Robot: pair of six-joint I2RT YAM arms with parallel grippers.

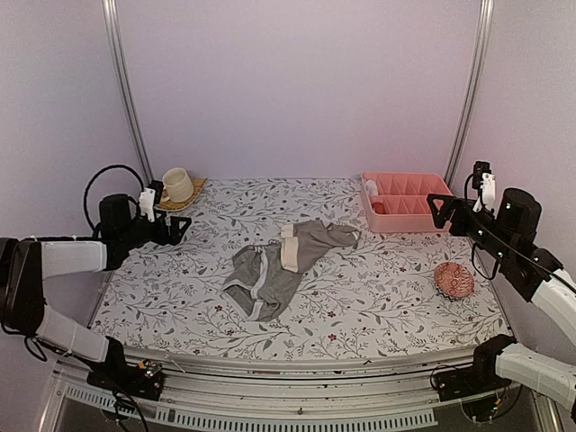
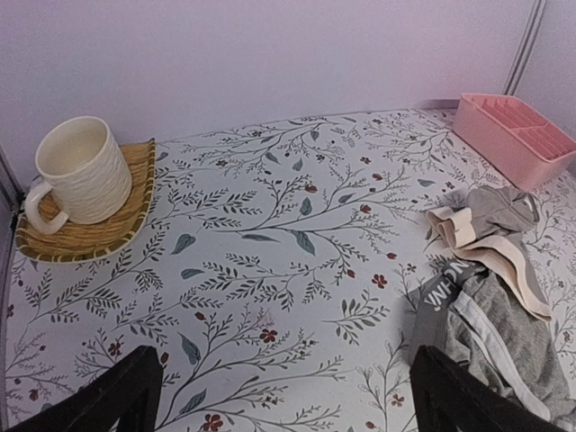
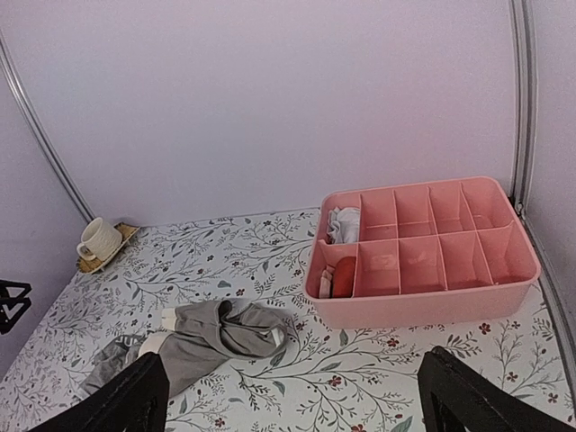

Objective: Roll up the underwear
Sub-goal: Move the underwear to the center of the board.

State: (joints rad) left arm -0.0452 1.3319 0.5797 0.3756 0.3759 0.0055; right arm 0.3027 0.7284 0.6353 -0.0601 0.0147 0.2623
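Two pieces of underwear lie crumpled and touching mid-table. The grey one with white edging [image 1: 259, 281] is nearer the front; the taupe one with a cream waistband [image 1: 317, 239] lies behind and to its right. My left gripper [image 1: 180, 229] hovers open at the left side, well clear of them. In the left wrist view the grey brief [image 2: 504, 337] and taupe brief [image 2: 495, 216] sit to the right of the open left gripper [image 2: 288, 396]. My right gripper [image 1: 437, 211] is open above the right side. In its wrist view, the right gripper [image 3: 297, 400] has the taupe brief [image 3: 216, 337] lower left.
A cream cup [image 1: 177, 185] stands on a woven tray [image 1: 196, 191] at the back left. A pink divided organiser [image 1: 407, 212] holding a few small items is at the back right. A pink patterned bowl [image 1: 454, 281] lies near the right edge.
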